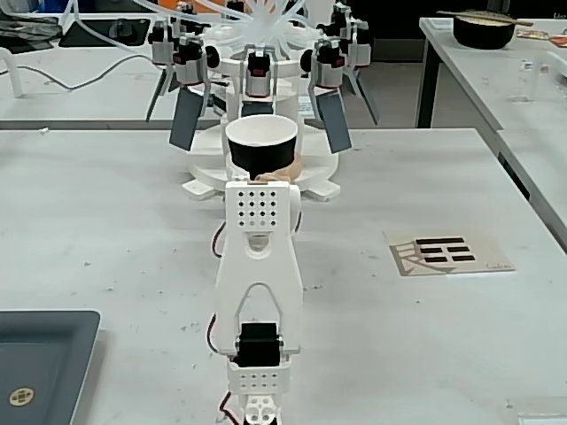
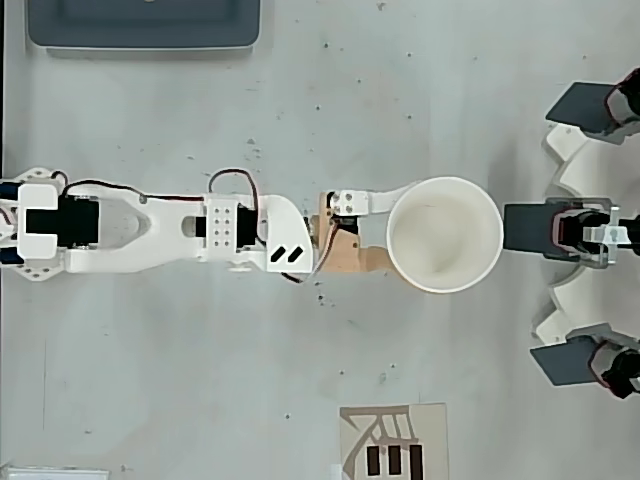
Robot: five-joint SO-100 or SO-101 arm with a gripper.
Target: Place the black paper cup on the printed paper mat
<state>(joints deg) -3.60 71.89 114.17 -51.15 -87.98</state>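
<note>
— What are we looking at on the table (image 1: 106, 221)?

— We are seeing the white arm (image 2: 150, 230) reaching straight out, its pincer (image 2: 385, 232) closing around the black paper cup (image 1: 261, 146). In the overhead view one white finger is pressing the cup's near wall on one side and the tan finger is touching it on the other, so we are judging it as pinching the cup low on its body.

— Where is the cup sitting?

— It is standing upright, mouth open and apparently empty, just in front of the white multi-armed rig (image 1: 257, 62) at the far end of the table. We cannot tell whether its base is resting on the table or just clear of it.

— And the target?

— The printed paper mat (image 1: 449, 252) is lying flat well apart from the cup, to the right in the fixed view and at the bottom edge in the overhead view (image 2: 392, 442). Nothing is standing on it.

— Why grip that low?

— We are guessing a low side grip is keeping the tapered cup upright for the swing across. The dark grey tray (image 1: 44, 363) is lying on the opposite side, out of the way.
</note>
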